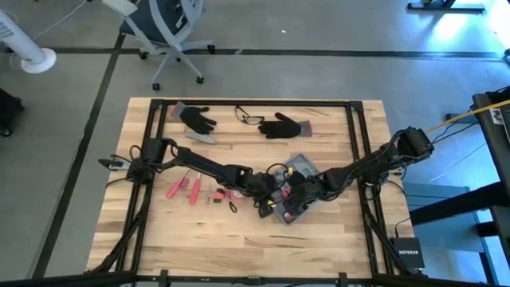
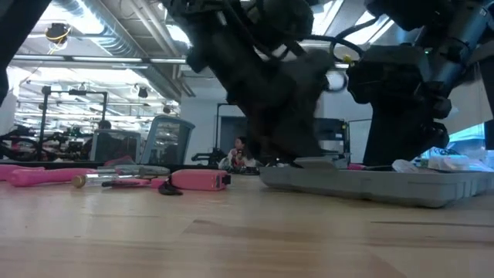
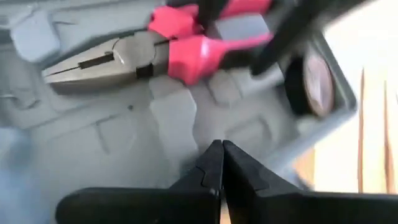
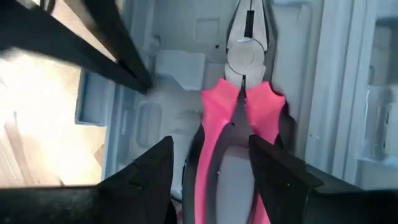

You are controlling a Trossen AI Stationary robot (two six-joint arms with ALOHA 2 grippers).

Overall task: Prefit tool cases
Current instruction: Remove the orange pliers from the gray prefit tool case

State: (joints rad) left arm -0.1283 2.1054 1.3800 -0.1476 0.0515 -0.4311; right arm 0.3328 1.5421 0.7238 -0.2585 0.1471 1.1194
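Your left gripper has its jaws clenched tight with nothing between them, and your right gripper has its jaws spread to either side of the pink handles of the pliers; whether the pads actually press the handles, you cannot tell.

From the high view, both grippers meet over the open tool case, which lies near the middle of the table, toward your right. Several red-handled tools lie loose on the wood beside the left arm, and two black gloves and a pair of glasses sit near the far edge.

In the low view, the grey case rests flat on the table with both arms crowding over it; pink-handled tools lie beside it.

Your left wrist view shows the pliers lying across the moulded slots, with a dark round item in the corner of the tray.

Your right wrist view looks down the pliers, nose pointing away, roughly over their recess.

Judging by this, you are early on: one tool is going in, and the loose tools are left to fit.
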